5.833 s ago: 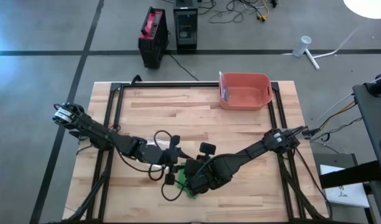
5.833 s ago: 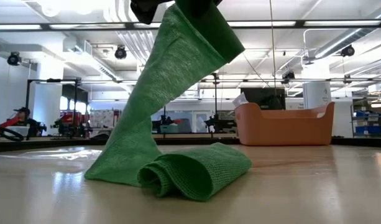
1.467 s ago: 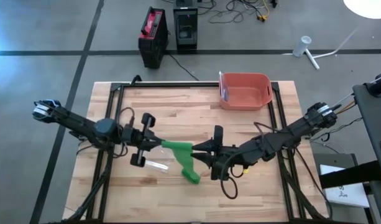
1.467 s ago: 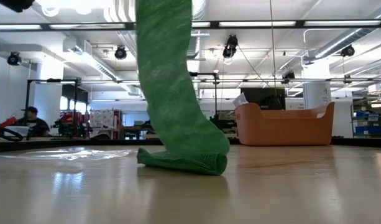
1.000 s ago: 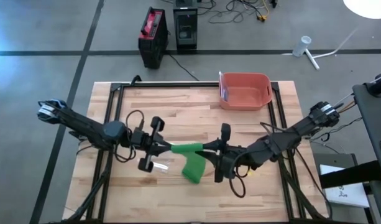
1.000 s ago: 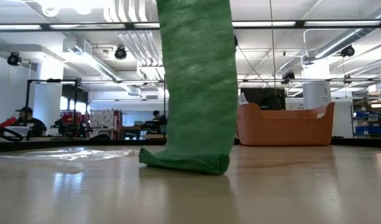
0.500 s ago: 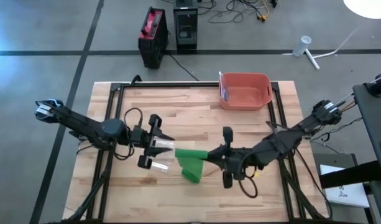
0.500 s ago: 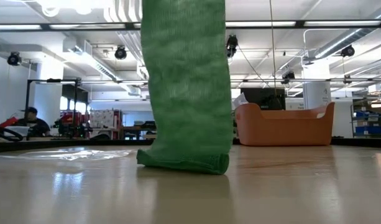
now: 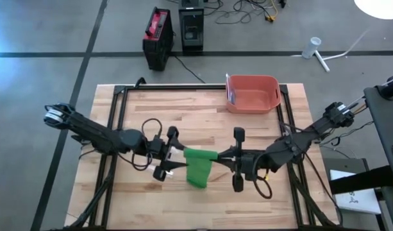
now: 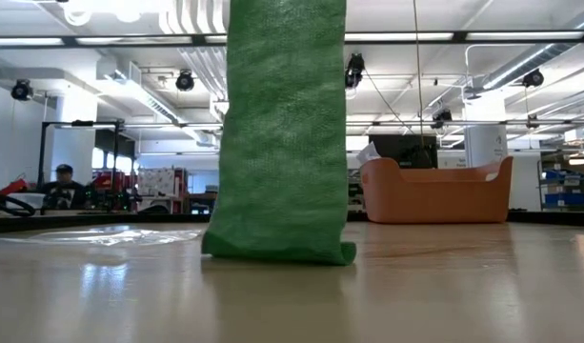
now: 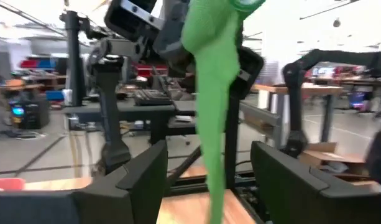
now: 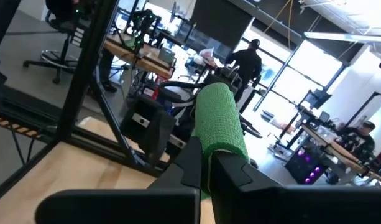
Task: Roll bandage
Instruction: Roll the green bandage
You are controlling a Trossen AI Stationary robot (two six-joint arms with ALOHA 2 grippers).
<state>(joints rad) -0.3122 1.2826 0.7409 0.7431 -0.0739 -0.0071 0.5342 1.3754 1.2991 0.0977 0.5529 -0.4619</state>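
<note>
A: Nearest us, in the low view, we see the green bandage (image 10: 284, 133) hanging as a broad strip from above the picture's top edge. Its lower end rests slightly curled on the wooden table (image 10: 444, 286). No gripper shows here.

B: The high view fills that in. We see both arms meeting near the table's middle, toward the front. The right gripper (image 9: 217, 156) has its fingers pressed together on the bandage's upper end, and the strip drapes down from there to the tabletop. The left gripper (image 9: 178, 160) sits just beside the strip, on its left.

A: From the left wrist view we see what the overhead picture blurs. The left fingers (image 11: 140, 177) stand apart, one on each side of the strip, and we see a gap between them and the cloth. So that gripper is partly open and holds nothing.

B: And the right wrist view gives us the grip up close. The right fingers (image 12: 230, 171) are closed tight, with the bandage curling over them like a rounded cap.

A: Farther back, we see the orange bin (image 9: 252, 94) at the table's rear edge, well apart from the arms. The low view shows it behind the strip and to its right.

B: Beyond the table, the low and wrist views reach the room. We see a person (image 12: 246, 62) standing there among benches.
</note>
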